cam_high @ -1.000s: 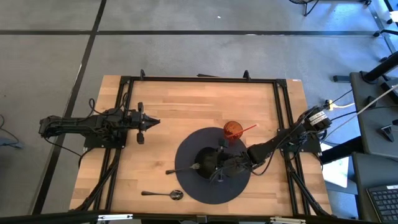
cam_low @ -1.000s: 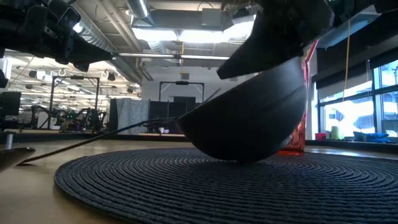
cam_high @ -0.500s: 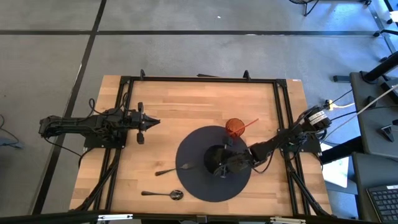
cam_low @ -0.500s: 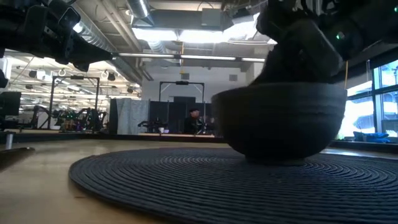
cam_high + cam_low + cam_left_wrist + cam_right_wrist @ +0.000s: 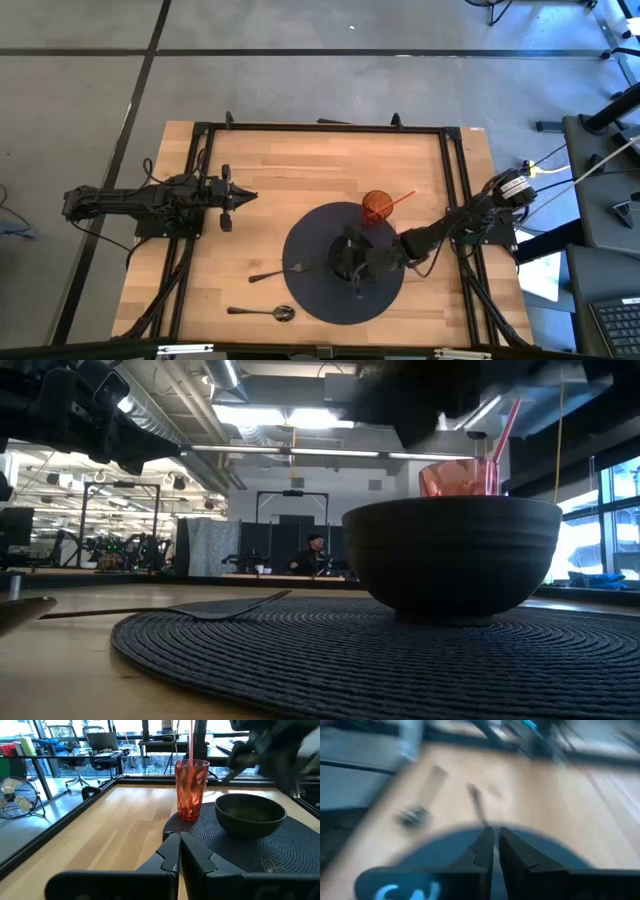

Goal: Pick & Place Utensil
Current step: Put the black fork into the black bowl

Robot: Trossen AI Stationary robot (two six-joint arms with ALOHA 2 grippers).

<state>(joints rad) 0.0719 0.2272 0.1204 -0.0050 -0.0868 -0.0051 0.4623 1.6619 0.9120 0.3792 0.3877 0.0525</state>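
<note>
A wooden table holds a round dark mat with a dark bowl upright at its centre. The right gripper hovers over the bowl, fingers pressed together and holding nothing. A fork lies at the mat's nine o'clock edge, tines on the mat, handle on the wood. A spoon lies on the wood near seven o'clock. A red cup with a straw stands at the mat's one o'clock. The left gripper waits, fingers together and empty, well apart toward ten o'clock.

Right pincer over bowl on placemat.
</note>
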